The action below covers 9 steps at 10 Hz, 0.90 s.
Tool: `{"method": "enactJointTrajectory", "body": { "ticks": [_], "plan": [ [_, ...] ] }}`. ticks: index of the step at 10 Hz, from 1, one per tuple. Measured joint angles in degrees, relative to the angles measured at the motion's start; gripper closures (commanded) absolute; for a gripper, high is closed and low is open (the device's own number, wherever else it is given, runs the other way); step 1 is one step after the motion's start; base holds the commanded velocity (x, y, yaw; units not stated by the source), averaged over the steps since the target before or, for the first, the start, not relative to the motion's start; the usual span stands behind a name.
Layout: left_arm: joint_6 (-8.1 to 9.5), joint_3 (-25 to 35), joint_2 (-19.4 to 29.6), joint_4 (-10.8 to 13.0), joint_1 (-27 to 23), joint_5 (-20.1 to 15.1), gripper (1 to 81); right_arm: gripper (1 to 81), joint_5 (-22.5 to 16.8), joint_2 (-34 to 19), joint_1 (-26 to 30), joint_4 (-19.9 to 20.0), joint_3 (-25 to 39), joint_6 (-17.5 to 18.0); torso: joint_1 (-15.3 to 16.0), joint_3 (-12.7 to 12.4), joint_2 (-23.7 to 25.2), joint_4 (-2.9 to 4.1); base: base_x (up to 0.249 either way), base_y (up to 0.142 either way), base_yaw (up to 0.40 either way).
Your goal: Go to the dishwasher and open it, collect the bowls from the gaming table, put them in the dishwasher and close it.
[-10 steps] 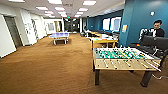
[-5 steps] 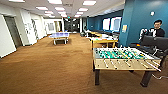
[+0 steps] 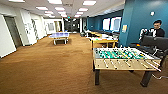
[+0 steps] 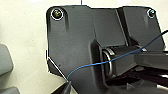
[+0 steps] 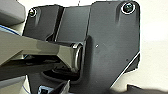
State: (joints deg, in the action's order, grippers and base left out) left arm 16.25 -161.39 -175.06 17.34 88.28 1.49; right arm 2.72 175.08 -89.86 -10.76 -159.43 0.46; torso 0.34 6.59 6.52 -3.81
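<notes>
Open carpeted hall. Foosball table (image 3: 123,58) close ahead-right, person (image 3: 157,29) behind it. Yellow-framed gaming table (image 3: 103,40) beyond, bowls indiscernible; dishwasher unseen. Pincer states: cannot tell. Risk: base clipping the foosball corner or protruding rods.

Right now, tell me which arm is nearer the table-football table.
Right, as a judgement. The table-football table stands right of the head view's middle, so the right arm's side is toward it; the left arm's side is toward the open carpet.
</notes>
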Motion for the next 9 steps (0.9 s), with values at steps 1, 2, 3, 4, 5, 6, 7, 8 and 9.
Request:
{"method": "enactJointTrajectory", "body": {
  "ticks": [1,2,3,4,5,6,7,8,9],
  "plan": [
    [-4.85,0.1,-0.1,-0.8,0.0,-0.2,1.0,1.0,0.0,0.0,0.0,0.0,0.0,0.0,0.0,0.0,0.0,0.00,0.000,0.000,0.000],
    [-10.33,0.1,-0.2,-3.7,0.0,-1.0,1.0,1.0,0.0,0.0,0.0,0.0,0.0,0.0,0.0,0.0,0.0,0.00,0.000,0.000,0.000],
    [-14.41,0.1,-0.2,-8.7,0.0,-1.3,1.0,1.0,0.0,0.0,0.0,0.0,0.0,0.0,0.0,0.0,0.0,0.00,0.000,0.000,0.000],
    [-16.52,0.1,-0.5,-11.9,-0.1,-0.5,1.0,1.0,0.0,0.0,0.0,0.0,0.0,0.0,0.0,0.0,0.0,0.00,0.000,0.000,0.000],
    [-17.59,0.0,-0.9,-13.3,-0.7,0.0,1.0,1.0,0.0,0.0,0.0,0.0,0.0,0.0,0.0,0.0,0.0,0.00,0.000,0.000,0.000],
    [-17.57,0.1,-1.2,-13.6,-1.3,0.1,1.0,1.0,0.0,0.0,0.0,0.0,0.0,0.0,0.0,0.0,0.0,0.00,0.000,0.000,0.000],
    [-17.57,0.1,-1.3,-13.7,-1.5,0.2,1.0,1.0,0.0,0.0,0.0,0.0,0.0,0.0,0.0,0.0,0.0,0.00,0.000,0.000,0.000],
    [-17.57,0.1,-1.1,-13.7,-1.6,0.2,1.0,1.0,0.0,0.0,0.0,0.0,0.0,0.0,0.0,0.0,0.0,0.00,0.000,0.000,0.000],
    [-17.73,0.0,-0.9,-13.7,-1.7,0.0,1.0,1.0,0.0,0.0,0.0,0.0,0.0,0.0,0.0,0.0,0.0,0.00,0.000,0.000,0.000]
  ]
}}
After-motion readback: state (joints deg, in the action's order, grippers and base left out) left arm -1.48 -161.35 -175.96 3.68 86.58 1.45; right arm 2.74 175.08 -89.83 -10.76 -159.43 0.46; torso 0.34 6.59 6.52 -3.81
